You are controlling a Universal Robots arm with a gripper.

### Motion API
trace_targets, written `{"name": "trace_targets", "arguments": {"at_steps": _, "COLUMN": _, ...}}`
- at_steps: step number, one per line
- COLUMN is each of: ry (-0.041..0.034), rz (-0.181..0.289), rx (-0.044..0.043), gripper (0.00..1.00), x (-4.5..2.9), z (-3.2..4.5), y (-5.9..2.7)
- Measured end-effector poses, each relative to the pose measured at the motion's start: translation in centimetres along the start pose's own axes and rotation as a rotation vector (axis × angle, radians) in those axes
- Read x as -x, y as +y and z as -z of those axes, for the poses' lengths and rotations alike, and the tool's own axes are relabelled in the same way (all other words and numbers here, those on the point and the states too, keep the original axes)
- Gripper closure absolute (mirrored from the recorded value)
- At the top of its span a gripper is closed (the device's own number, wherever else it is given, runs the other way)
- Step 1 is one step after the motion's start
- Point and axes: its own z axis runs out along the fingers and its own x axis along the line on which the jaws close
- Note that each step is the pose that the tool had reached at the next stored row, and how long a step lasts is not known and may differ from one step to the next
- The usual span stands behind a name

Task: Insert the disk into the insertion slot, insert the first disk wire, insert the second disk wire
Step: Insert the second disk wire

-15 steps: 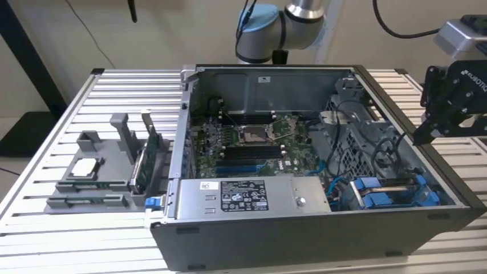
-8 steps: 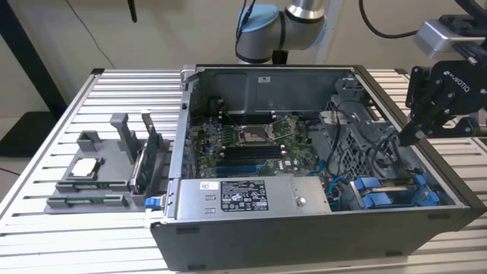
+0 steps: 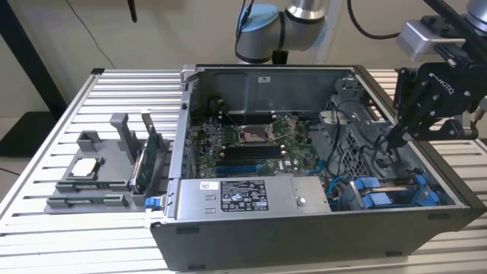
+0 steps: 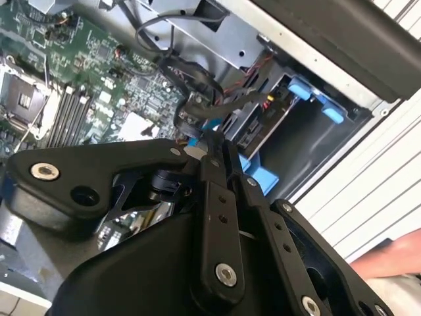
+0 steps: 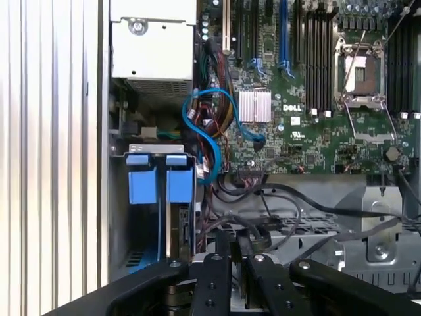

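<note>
Exterior view places the hand [image 3: 397, 136] near the disk [image 3: 374, 200]; second wrist view reveals it clenched.

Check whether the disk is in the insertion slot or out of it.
In. The disk sits down inside the insertion slot, its blue handle ends between the bay's grey walls in the first wrist view.

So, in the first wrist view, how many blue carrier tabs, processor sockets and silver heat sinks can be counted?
Blue carrier tabs: 2
Processor socket: 1
Silver heat sink: 1
Total: 4
</note>
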Motion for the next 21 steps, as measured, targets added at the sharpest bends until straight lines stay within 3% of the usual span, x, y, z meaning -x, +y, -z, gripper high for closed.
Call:
{"name": "trace_targets", "arguments": {"at_steps": 10, "ry": -0.0016, "rz": 0.0, "rx": 0.0, "gripper": 0.84, "x": -2.32, "z": -0.24, "y": 1.14}}
{"name": "trace_targets", "arguments": {"at_steps": 21, "ry": -0.002, "rz": 0.01, "rx": -0.0005, "gripper": 0.84, "x": -2.56, "z": -1.9, "y": 0.89}}
